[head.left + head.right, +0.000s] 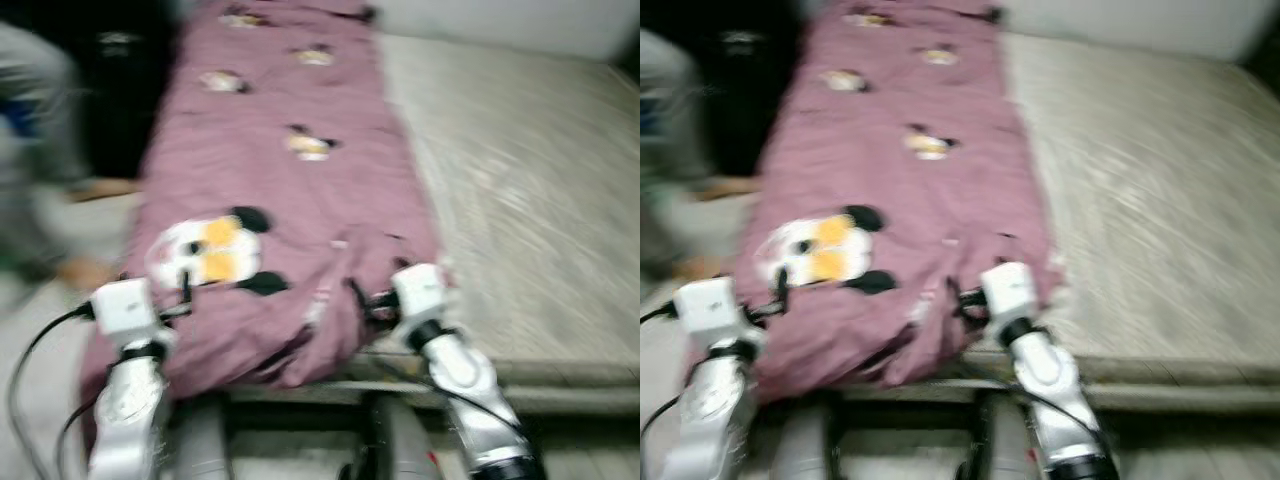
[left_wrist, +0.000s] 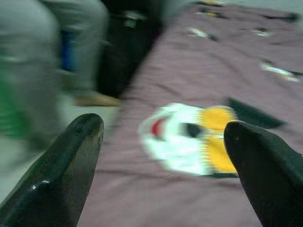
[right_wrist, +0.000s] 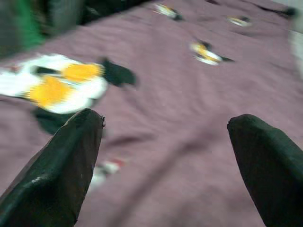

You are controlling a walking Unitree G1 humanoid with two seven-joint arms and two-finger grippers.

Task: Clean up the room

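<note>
Mauve blanket (image 1: 290,200) covers the bed's (image 1: 520,210) left side, draping its near edge; left gripper (image 2: 163,161) and right gripper (image 3: 165,165) hover wide open, empty. Grabbing unevenly could drag it floorward.

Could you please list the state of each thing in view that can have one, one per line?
blanket: spread lengthwise along the left side of the bed, near end hanging over the foot edge.
mattress: bare on its right side.
left gripper: open, over the blanket's near left corner, holding nothing.
right gripper: open, over the blanket's near edge, holding nothing.
person: seated left of the bed, blurred.
</note>
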